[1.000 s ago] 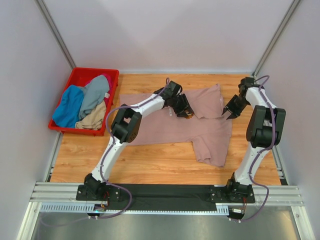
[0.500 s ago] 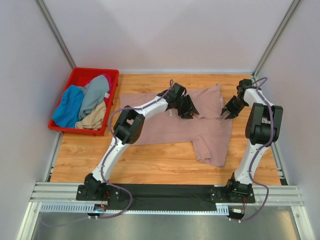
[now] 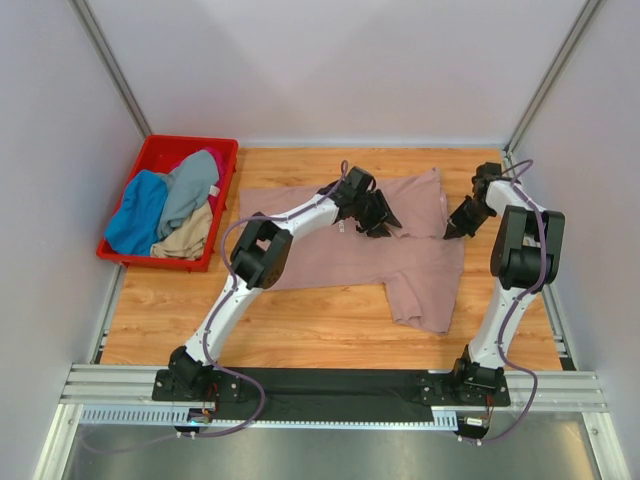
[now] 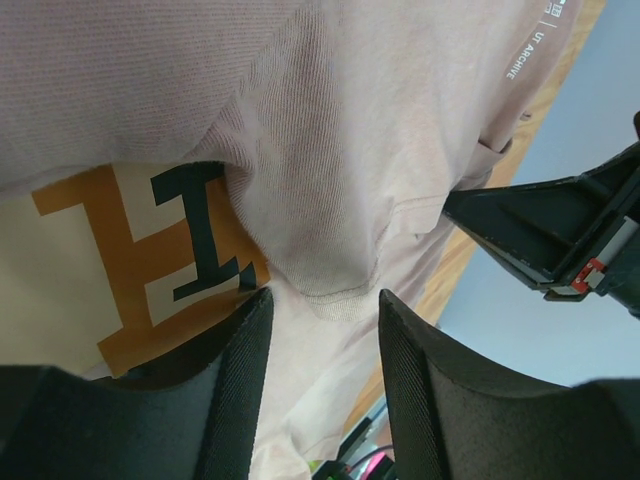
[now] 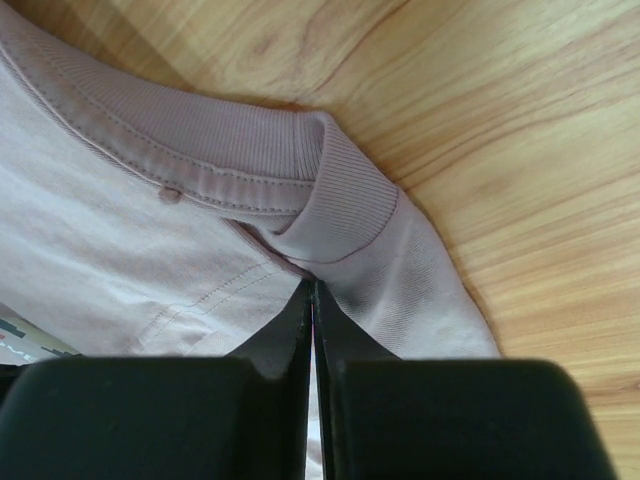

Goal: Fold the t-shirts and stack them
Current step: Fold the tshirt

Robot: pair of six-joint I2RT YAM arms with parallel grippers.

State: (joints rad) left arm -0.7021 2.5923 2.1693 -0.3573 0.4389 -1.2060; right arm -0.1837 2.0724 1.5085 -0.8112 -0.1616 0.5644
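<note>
Since a second ago the right gripper (image 3: 451,229) has dropped onto the right edge of the dusty-pink t-shirt (image 3: 330,262) and its jaws have snapped together, while the left gripper (image 3: 387,224) has slid a little toward the right across the shirt's upper middle.

At the upper left of the overhead view sits the red crate (image 3: 150,150), holding a blue t-shirt (image 3: 138,215), a grey t-shirt (image 3: 190,190), a sliver of a magenta t-shirt (image 3: 215,162) and a tan cloth (image 3: 190,242), all heaped loosely.

Right of the crate, the pink shirt lies spread over the middle of the wooden table (image 3: 300,330), with one sleeve hanging toward the lower right.

The left gripper rests on the shirt just right of centre. Its wrist camera shows the fingers (image 4: 238,385) spread apart, with a soft ridge of pink cloth bulging up between them but not clamped. An orange and dark print (image 4: 150,250) sits at the left of that view, and the other arm's black fingers show at its right edge.

At the far right, the right gripper's wrist view shows both fingers (image 5: 290,345) pressed flat together, their tips against a folded ribbed edge (image 5: 340,205) of the shirt, with bare wood beyond. Whether any cloth is caught between them cannot be told.
</note>
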